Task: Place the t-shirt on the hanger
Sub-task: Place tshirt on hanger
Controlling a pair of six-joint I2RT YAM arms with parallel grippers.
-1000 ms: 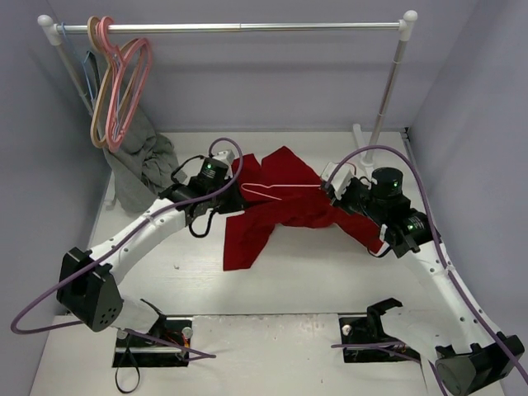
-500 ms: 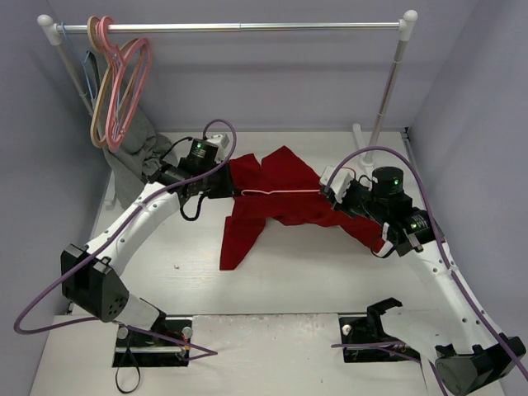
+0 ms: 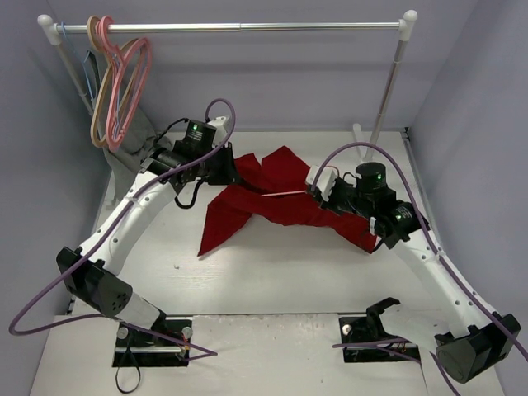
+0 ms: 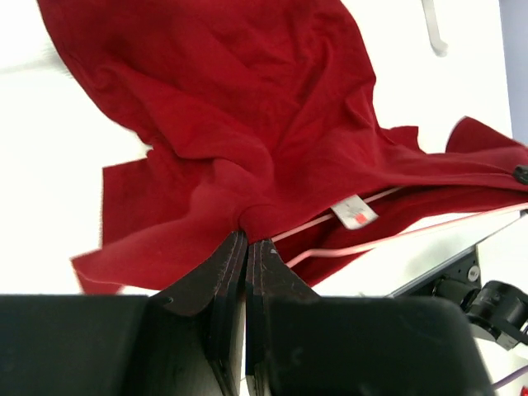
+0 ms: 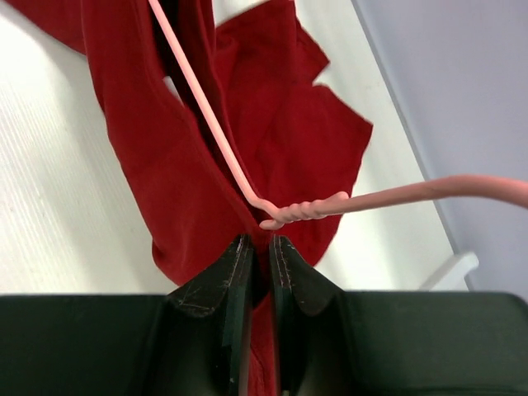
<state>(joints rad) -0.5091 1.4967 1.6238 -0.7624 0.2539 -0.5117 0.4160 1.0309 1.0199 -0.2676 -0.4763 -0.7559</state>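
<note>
A bunched fold of the t-shirt (image 4: 247, 124) is pinched by the pressed-together fingers of the left gripper (image 4: 246, 241). The red, creased cloth is spread over the table (image 3: 272, 280) between both arms, its white neck label (image 4: 355, 213) exposed. The pink hanger (image 5: 206, 115) is threaded through it, and its twisted neck is clamped by the right gripper (image 5: 257, 243).

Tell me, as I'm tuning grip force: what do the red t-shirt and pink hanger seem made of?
The t-shirt: soft matte cloth, probably cotton knit; it drapes in folds and creases. The hanger: a thin smooth pink rod, twisted at the neck, so likely coated wire, though plastic is possible.
</note>
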